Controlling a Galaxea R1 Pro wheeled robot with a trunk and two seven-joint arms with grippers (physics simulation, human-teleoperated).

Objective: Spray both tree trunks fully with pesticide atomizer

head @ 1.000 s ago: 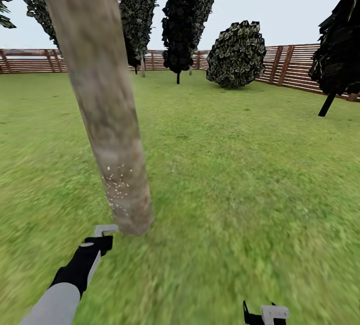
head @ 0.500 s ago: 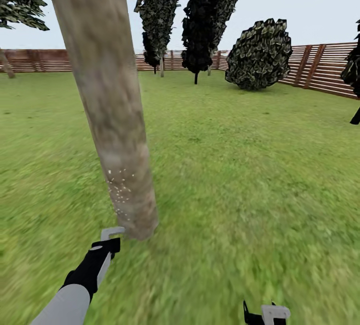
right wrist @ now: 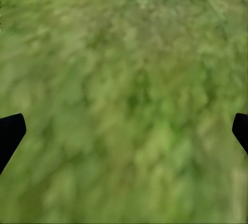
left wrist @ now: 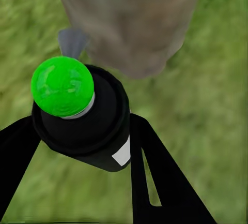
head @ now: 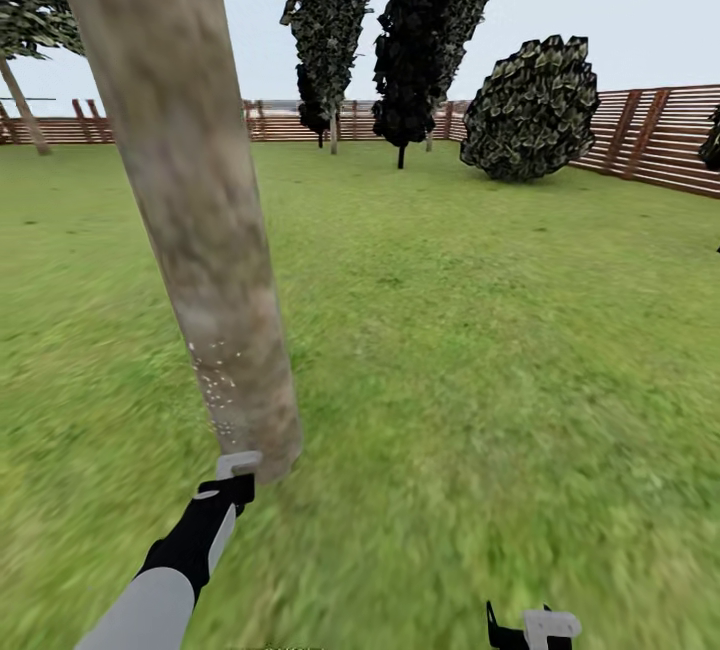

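- Between the black fingers of the left gripper [left wrist: 85,146] sits the small dark pesticide atomizer [left wrist: 82,118], clamped on both sides; its round top dot glows green in the left wrist view and a white label patch shows on its side.
- Just beyond the bottle, a grey nozzle points at the foot of the thick grey-brown mottled tree trunk [head: 190,200], which stands close in front of the gripper.
- On the lower trunk, a scatter of tiny white pesticide specks [head: 215,380] marks one small patch; the bark above looks bare, so I judge this trunk barely begun, and the second tree is left entirely.
- From the head view, the left arm reaches forward and low over the green grass lawn [head: 480,350], its grey forearm and black wrist angled up toward the trunk's base.
- At the right, the right gripper [right wrist: 124,131] hangs over grass with its black fingers wide apart, holding nothing.
- Farther off stand dark columnar trees [head: 430,30] and a brown slatted wooden fence [head: 650,135].
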